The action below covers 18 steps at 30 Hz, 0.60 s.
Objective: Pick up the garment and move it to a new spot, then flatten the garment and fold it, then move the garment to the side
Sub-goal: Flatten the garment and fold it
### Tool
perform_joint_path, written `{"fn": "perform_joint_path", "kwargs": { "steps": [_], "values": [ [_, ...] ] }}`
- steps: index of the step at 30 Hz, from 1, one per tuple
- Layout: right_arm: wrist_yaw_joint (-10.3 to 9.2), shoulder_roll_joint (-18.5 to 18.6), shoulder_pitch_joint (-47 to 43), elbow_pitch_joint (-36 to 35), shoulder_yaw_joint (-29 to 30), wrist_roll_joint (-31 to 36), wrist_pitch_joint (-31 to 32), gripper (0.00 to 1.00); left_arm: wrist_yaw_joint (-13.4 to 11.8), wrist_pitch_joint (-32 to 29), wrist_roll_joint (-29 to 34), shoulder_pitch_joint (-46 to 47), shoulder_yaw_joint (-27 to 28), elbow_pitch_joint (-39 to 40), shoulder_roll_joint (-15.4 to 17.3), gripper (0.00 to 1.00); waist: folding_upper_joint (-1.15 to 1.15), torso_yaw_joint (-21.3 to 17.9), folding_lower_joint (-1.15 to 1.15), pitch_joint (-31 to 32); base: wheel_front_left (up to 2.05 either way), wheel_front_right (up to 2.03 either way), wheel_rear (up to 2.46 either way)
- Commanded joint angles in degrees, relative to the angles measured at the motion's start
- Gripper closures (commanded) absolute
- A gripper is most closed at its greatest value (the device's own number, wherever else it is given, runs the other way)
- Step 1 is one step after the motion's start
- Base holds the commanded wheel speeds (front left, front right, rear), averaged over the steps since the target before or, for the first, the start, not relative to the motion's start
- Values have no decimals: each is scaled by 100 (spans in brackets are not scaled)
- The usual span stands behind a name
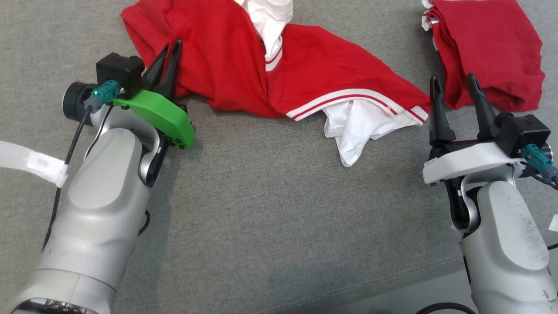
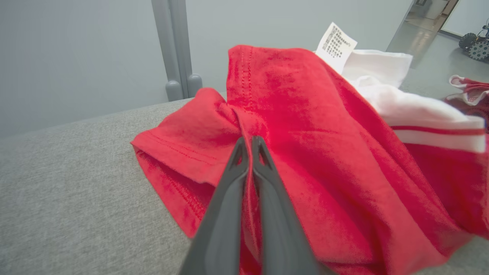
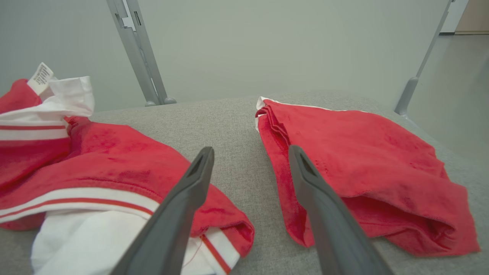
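The garment (image 1: 327, 74) is a crumpled red shirt with white stripes and white lining, lying across the back of the grey cushion (image 1: 270, 209). My left gripper (image 1: 174, 46) is at the shirt's left end. In the left wrist view its fingers (image 2: 267, 198) are pressed together, with a ridge of the red garment (image 2: 324, 152) pinched between them. My right gripper (image 1: 453, 80) stands open just right of the shirt's striped hem, holding nothing. In the right wrist view the right gripper (image 3: 250, 151) hovers over bare cushion, with the garment (image 3: 114, 160) to its left.
A second red garment (image 1: 488, 48), loosely folded, lies at the back right; it also appears in the right wrist view (image 3: 363, 152). Grey metal posts (image 3: 137, 53) rise behind the cushion. The cushion's front edge (image 1: 392, 292) runs along the lower right.
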State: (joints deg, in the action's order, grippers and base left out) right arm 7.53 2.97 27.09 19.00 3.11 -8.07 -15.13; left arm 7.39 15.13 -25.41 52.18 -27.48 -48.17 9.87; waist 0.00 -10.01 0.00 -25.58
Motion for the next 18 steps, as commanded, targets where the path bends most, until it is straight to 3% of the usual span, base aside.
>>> {"fn": "perform_joint_path", "kwargs": {
  "steps": [1,11,18],
  "values": [
    [-9,24,-76,26,33,-8,1,0,15,-1,57,-211,86,215,43,100,0,152,0,142,0,0,0],
    [-9,179,-440,289,88,-67,1,0,15,-1,423,-1768,544,1883,-42,100,0,1221,0,1012,0,0,0],
    [-9,117,-612,439,-108,-145,1,0,15,-1,537,-2898,931,2541,80,100,0,1685,0,1467,0,0,0]
  ]
}}
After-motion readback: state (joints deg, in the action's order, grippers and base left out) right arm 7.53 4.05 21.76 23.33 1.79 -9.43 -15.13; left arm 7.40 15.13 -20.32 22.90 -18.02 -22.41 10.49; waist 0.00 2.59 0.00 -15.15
